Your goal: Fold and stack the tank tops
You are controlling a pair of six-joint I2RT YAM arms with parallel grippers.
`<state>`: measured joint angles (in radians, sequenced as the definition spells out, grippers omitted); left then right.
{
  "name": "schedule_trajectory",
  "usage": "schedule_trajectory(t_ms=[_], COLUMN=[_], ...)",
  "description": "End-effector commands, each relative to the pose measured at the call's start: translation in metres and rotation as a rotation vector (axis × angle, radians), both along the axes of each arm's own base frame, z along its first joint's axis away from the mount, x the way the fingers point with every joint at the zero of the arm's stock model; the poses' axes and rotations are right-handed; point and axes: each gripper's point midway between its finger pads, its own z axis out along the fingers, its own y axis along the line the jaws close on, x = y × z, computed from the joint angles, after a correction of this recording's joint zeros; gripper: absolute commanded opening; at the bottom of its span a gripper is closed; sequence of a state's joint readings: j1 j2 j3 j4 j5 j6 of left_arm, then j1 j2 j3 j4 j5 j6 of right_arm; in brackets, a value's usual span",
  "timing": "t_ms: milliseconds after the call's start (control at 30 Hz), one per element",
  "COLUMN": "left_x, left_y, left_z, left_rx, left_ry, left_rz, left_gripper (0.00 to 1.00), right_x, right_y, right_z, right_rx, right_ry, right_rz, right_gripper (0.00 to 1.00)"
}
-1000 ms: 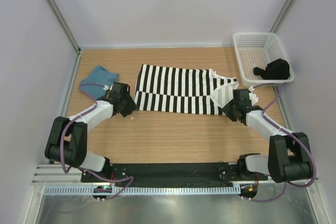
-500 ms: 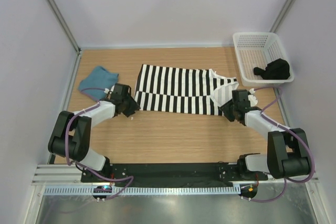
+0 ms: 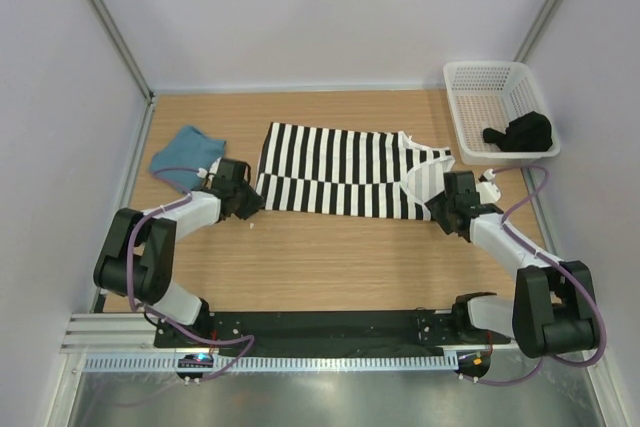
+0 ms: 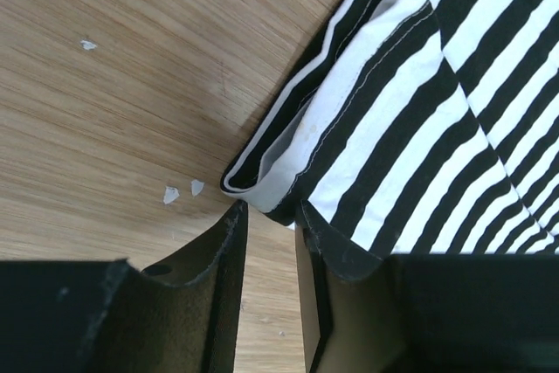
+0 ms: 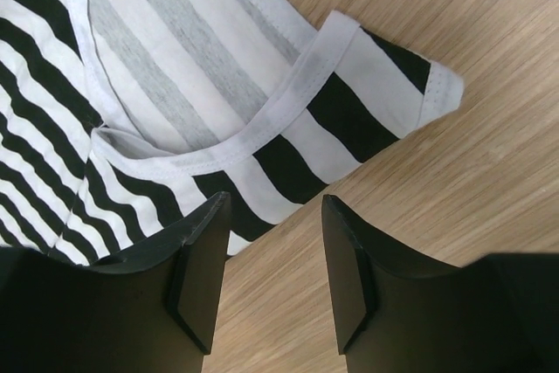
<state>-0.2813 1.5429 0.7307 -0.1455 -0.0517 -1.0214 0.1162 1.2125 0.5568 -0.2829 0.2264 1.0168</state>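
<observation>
Striped tank top [image 3: 340, 172] flat on desk [image 3: 330, 267]. Left pincer [image 4: 269, 216] at hem corner, jaws narrowly apart, nothing gripped. Right pincer [image 5: 272, 211] open wide at strap edge.

The middle tank top [image 3: 345, 172] lies across the table [image 3: 330, 257], straps end over on my right. My left gripper [image 4: 271, 216] is right at its near left corner, and my right gripper [image 5: 275, 207] is at the near right corner with a strap just ahead of it. The other tank top [image 3: 188, 155] is off to the left, behind my left gripper. A basket [image 3: 480, 69] sits in the far right corner with a bundle [image 3: 522, 132] in its near end.
</observation>
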Motion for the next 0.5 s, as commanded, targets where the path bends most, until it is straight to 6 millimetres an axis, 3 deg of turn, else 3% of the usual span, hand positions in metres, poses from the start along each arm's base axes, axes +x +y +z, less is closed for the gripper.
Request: schedule_trajectory(t_ms=[0, 200, 267, 367, 400, 467], left_x=[-0.002, -0.002, -0.001, 0.0, -0.001, -0.002], left_y=[0.015, 0.023, 0.024, 0.025, 0.026, 0.028], left_z=[-0.012, -0.012, -0.012, -0.012, -0.011, -0.011], left_rx=[0.076, 0.119, 0.124, 0.136, 0.139, 0.151], left_ry=[0.023, 0.022, 0.022, 0.02, 0.02, 0.021], left_rz=[0.04, 0.046, 0.047, 0.048, 0.049, 0.053], left_gripper=[0.29, 0.25, 0.18, 0.01, 0.0, 0.0], right_x=[0.004, 0.004, 0.005, 0.006, 0.007, 0.006], right_y=[-0.012, -0.012, -0.013, -0.017, -0.018, -0.021], right_z=[0.002, -0.013, -0.015, -0.017, -0.017, -0.014], right_rx=[-0.052, -0.05, -0.05, -0.069, -0.074, -0.099], right_ry=[-0.006, 0.039, 0.034, 0.044, 0.045, 0.05], right_rz=[-0.059, -0.067, -0.082, -0.096, -0.097, -0.09], right_gripper=[0.51, 0.49, 0.47, 0.29, 0.17, 0.08])
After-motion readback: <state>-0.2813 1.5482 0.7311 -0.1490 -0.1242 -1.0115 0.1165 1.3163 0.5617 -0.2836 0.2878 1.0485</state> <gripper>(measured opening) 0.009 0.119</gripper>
